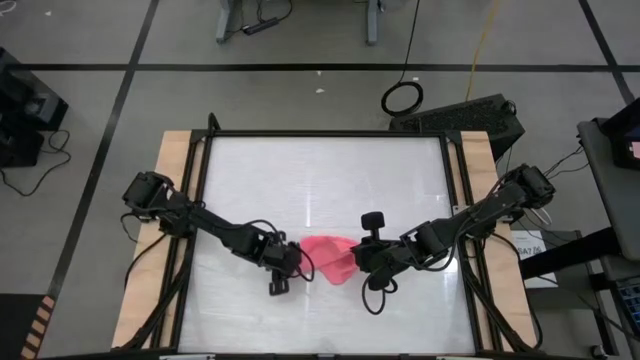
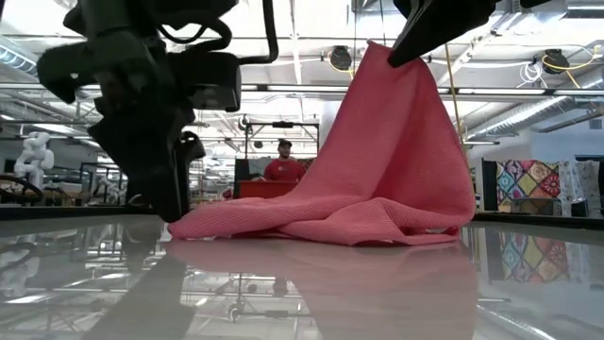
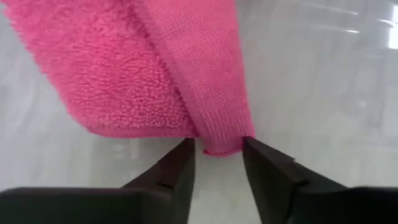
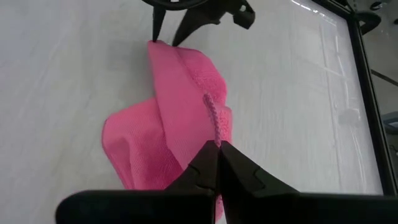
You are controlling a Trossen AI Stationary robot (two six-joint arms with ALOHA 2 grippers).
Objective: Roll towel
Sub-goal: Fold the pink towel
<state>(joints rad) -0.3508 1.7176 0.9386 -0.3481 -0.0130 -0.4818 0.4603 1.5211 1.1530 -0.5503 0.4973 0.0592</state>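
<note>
Low view shows the towel (image 2: pixel 377 179) lifted into a peak by the right gripper (image 4: pixel 217 146), jaws pinched shut on its edge, the rest draped on the table (image 1: pixel 320 180). The left gripper (image 3: pixel 216 149) straddles a corner, jaws slightly apart, gripping nothing. It should close there first, so the cloth stays taut for rolling.

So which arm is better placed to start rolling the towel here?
Probably the right. The right gripper is shut on the towel, lifting one edge off the table as the low view shows. The left gripper sits at the opposite corner with open jaws, gripping nothing.
</note>
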